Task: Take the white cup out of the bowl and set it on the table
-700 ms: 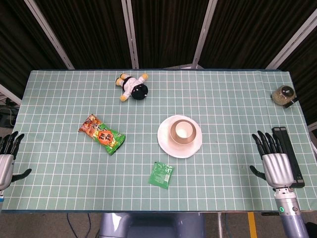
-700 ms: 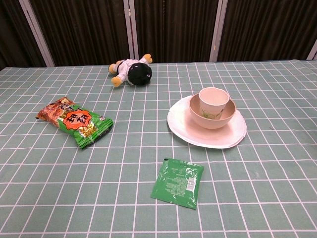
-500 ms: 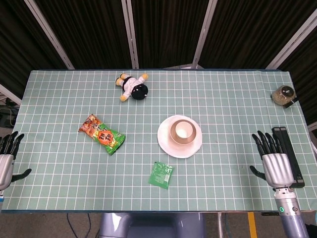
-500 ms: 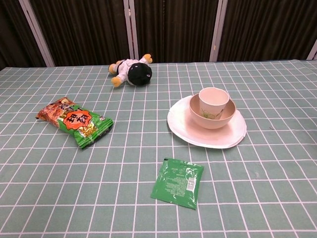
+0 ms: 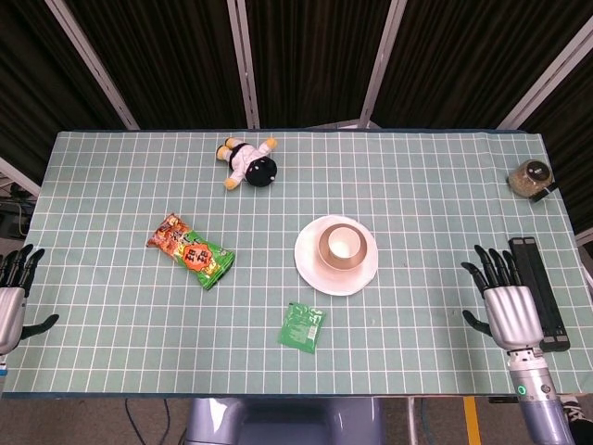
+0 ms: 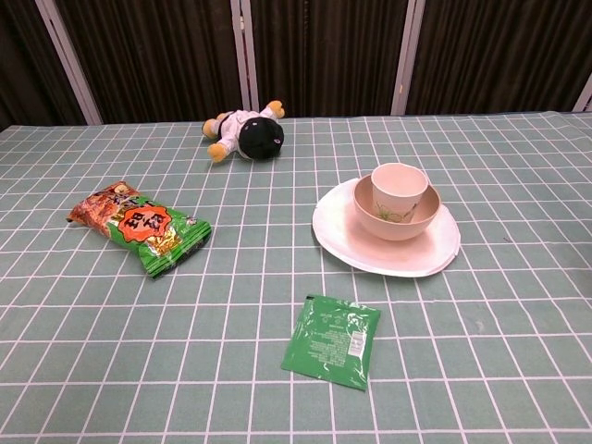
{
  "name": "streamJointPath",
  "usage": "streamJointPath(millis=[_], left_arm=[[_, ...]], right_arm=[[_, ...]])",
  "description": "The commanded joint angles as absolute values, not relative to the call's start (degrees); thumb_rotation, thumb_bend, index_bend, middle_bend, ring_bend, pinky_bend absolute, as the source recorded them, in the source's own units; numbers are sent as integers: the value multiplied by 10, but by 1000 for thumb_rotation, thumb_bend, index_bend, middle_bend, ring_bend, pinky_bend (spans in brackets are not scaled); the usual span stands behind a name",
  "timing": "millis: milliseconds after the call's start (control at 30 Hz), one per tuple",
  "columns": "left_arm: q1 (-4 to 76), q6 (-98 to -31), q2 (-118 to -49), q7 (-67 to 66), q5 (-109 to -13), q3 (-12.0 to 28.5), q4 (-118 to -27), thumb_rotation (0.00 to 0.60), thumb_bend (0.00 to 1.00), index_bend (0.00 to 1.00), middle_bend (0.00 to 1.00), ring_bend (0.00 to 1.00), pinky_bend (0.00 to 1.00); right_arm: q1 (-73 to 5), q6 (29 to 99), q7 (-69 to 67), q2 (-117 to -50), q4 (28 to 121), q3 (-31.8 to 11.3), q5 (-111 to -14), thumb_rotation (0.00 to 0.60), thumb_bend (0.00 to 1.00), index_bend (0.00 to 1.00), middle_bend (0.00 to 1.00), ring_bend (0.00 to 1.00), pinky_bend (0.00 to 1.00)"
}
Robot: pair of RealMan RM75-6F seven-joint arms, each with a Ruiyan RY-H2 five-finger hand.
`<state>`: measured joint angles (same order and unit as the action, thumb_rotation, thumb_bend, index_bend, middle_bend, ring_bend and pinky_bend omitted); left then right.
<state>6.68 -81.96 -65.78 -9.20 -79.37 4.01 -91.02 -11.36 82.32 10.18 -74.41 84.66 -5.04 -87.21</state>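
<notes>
The white cup (image 5: 343, 244) (image 6: 400, 188) stands upright inside a pinkish bowl (image 5: 330, 257) (image 6: 386, 223), and the bowl sits on a white plate (image 5: 315, 272) (image 6: 440, 252) right of the table's middle. My right hand (image 5: 505, 301) hovers near the table's right edge with fingers spread and nothing in them, well to the right of the plate. My left hand (image 5: 11, 295) is at the far left edge, fingers apart and holding nothing. Neither hand shows in the chest view.
A snack bag (image 5: 190, 251) (image 6: 139, 226) lies left of centre. In front of the plate lies a green packet (image 5: 302, 326) (image 6: 332, 339). A doll (image 5: 250, 161) (image 6: 246, 131) rests at the back. At the right edge are a jar (image 5: 531, 178) and a black bar (image 5: 539, 291).
My right hand has shifted a little to the left, inward over the table. The left hand and the cup have not moved.
</notes>
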Motion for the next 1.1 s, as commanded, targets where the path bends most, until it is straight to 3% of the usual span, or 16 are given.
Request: streamJointPath(millis=[33,300,700,1100], left_arm=[[66,-821,-657,-94,-793,40,-911,600,0,0,0,0,0],[65,-824,-656,-92,-796,40,-916,600,0,0,0,0,0],[68,-815,-651,-74,-792,43,-913,600,0,0,0,0,0],[70,-810,-648,-61,-793,42,-911,600,0,0,0,0,0]], right_arm=[[-125,820,100,-752,857,-59,-877,600,74,209,0,0,0],[-190,769,139,-794,884,-99,-870,600,107,318,0,0,0],[-288,674,250,-889,904,-168,-753,600,140,394,0,0,0],[-336,643,301,-962,853,-174,-685,600,178,452,0,0,0]])
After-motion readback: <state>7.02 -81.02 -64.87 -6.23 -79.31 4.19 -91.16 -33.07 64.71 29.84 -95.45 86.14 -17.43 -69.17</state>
